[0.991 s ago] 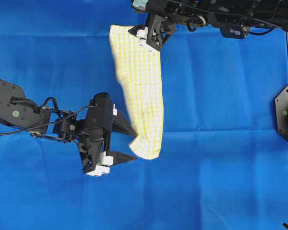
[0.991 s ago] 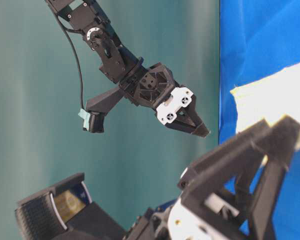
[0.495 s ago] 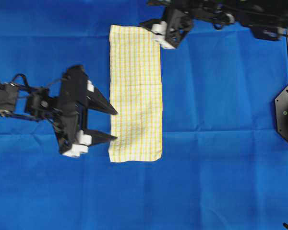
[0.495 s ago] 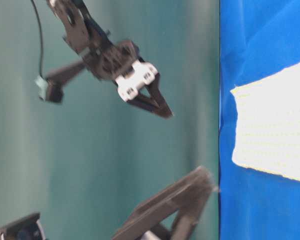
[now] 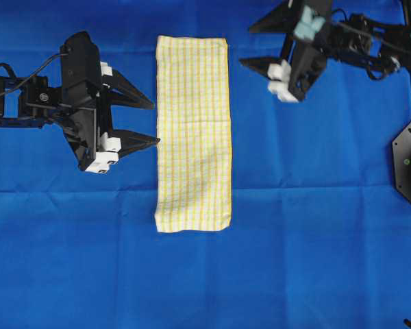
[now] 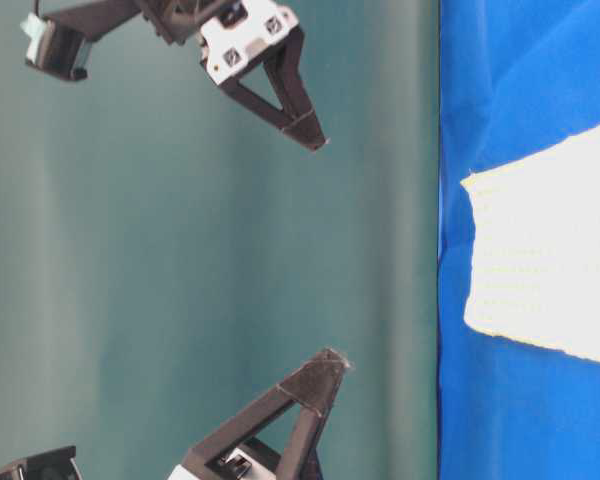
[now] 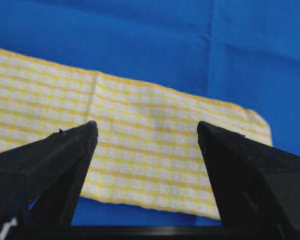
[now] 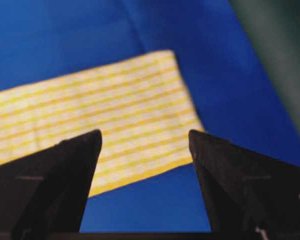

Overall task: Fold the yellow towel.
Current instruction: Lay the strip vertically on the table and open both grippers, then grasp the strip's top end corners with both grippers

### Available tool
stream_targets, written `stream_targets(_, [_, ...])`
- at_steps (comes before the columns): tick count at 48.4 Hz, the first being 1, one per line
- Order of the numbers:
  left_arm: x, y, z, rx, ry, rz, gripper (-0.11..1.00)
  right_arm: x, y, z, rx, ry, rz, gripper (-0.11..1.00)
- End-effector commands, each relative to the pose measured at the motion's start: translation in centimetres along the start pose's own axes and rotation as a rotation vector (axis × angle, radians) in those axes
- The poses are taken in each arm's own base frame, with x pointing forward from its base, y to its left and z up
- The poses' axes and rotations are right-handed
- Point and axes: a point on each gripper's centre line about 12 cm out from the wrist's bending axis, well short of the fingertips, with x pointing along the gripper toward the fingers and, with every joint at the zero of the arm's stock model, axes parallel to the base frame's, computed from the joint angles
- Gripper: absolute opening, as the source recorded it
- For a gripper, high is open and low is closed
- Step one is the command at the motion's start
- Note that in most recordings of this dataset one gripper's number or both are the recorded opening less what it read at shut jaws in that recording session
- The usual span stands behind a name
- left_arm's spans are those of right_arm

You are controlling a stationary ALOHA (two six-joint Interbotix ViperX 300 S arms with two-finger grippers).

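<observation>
Towel, thin white-and-yellow checked cloth point(image 5: 193, 133), long axis top-to-bottom overhead, lies between left gripper point(image 5: 147, 123) and right gripper point(image 5: 252, 45); both spread wide, empty; left nearer.

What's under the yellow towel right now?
The yellow towel lies flat as a long strip on the blue cloth, which shows on every side of it. Anything beneath the towel itself is covered; no bulge is visible.

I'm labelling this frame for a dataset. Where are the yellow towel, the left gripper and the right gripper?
yellow towel point(image 5: 192, 133): overhead view, middle of the flat strip.
left gripper point(image 5: 153, 123): overhead view, midway between its open fingertips.
right gripper point(image 5: 245, 45): overhead view, midway between its open fingertips.
</observation>
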Motion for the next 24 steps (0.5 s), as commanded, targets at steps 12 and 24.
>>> stream_targets(12, [-0.1,1.0,1.2,-0.001,-0.045,0.025,0.77,-0.3,0.2,0.4,0.001,-0.033,0.006,0.72])
stream_targets(24, [0.6,3.2,1.2,-0.009,-0.051,0.08,0.82,1.0,-0.2,0.7,0.005,-0.02,-0.008,0.72])
